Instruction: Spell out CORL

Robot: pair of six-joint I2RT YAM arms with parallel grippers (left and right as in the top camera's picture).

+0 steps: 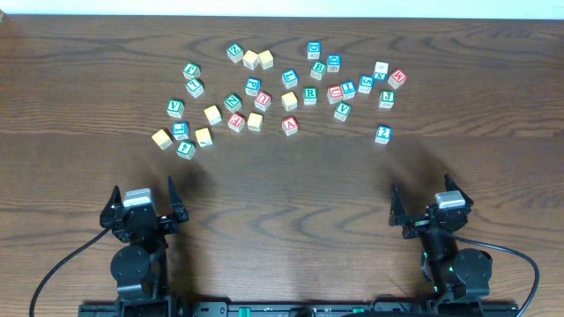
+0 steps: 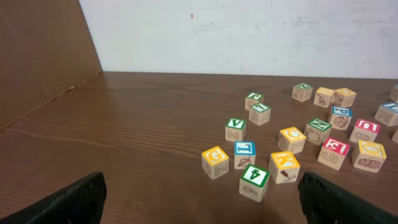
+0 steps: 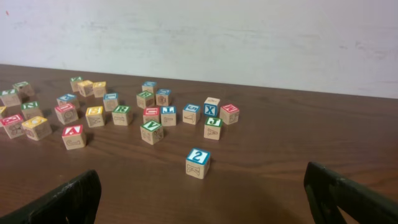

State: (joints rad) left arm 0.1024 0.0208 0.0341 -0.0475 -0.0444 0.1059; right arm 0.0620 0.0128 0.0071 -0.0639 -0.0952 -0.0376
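Observation:
The cubes lie scattered across the far half of the table. The white-faced green R cube [image 1: 310, 95] sits mid-cluster and shows in the right wrist view [image 3: 122, 111]. The blue L cube [image 1: 180, 130] is at the left of the cluster, also seen by the left wrist camera [image 2: 245, 149]. Several yellow-topped cubes, such as one at the far left [image 1: 161, 138] and one nearby [image 1: 212, 114], are spread about; I cannot read which carry C and O. My left gripper [image 1: 144, 192] [image 2: 202, 208] and right gripper [image 1: 423, 189] [image 3: 202, 202] stand open and empty, well short of the cubes.
A green 4 cube [image 2: 254, 176] is closest to the left gripper. A lone blue 2 cube [image 1: 382, 134] [image 3: 198, 157] lies ahead of the right gripper. A red A cube [image 1: 290, 125] and a green V cube [image 1: 342, 111] sit at the cluster's near edge.

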